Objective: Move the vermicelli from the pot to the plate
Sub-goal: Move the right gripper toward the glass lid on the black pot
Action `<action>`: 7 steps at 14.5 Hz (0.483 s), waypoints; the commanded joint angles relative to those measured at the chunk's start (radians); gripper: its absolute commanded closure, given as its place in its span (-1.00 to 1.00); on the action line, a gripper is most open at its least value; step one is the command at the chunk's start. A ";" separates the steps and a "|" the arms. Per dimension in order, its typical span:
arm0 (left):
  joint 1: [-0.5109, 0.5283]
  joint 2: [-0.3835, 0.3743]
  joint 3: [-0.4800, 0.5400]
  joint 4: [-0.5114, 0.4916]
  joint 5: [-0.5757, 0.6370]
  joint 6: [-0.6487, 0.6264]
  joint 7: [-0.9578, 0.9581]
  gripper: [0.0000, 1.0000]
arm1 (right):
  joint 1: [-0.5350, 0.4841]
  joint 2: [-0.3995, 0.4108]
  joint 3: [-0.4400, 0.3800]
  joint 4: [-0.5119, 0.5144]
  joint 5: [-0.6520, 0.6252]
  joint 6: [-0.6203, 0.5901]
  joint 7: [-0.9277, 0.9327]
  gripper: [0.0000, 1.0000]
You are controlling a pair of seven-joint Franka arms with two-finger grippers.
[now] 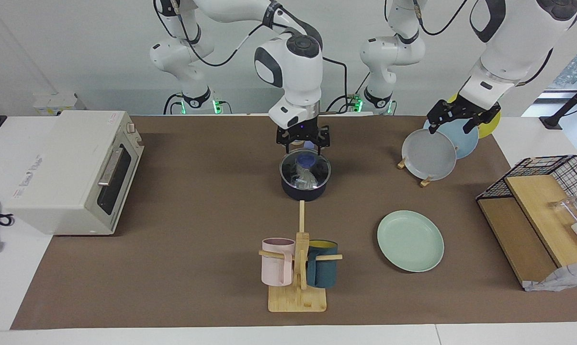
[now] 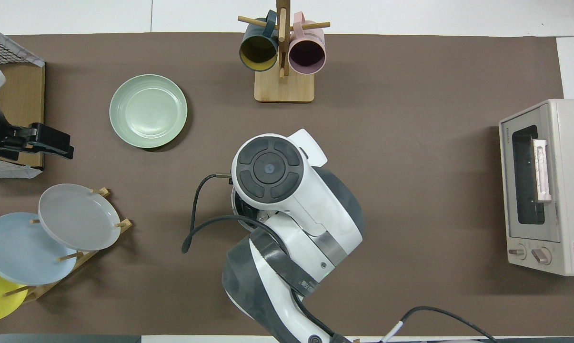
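Note:
The dark navy pot (image 1: 302,192) stands mid-table with its glass lid (image 1: 320,167) on it. The vermicelli (image 1: 308,180) shows through the lid as a pale bundle inside. My right gripper (image 1: 303,144) is open just over the lid's blue knob (image 1: 307,157), not touching it. In the overhead view the right arm covers the pot, lid and gripper. The mint-green plate (image 1: 410,241) lies bare, farther from the robots than the pot, toward the left arm's end; it also shows in the overhead view (image 2: 148,111). My left gripper (image 1: 450,128) waits open over the plate rack.
A rack holds a grey plate (image 1: 429,155), a light blue plate (image 1: 465,139) and a yellow one. A mug stand (image 1: 298,297) holds a pink mug and a teal mug. A toaster oven (image 1: 73,172) stands at the right arm's end, a wire basket (image 1: 537,167) at the left arm's end.

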 commanded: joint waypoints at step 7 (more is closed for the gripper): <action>0.009 -0.031 -0.005 -0.038 0.012 0.018 -0.004 -1.00 | 0.049 -0.062 -0.004 -0.198 -0.020 0.166 0.014 -1.00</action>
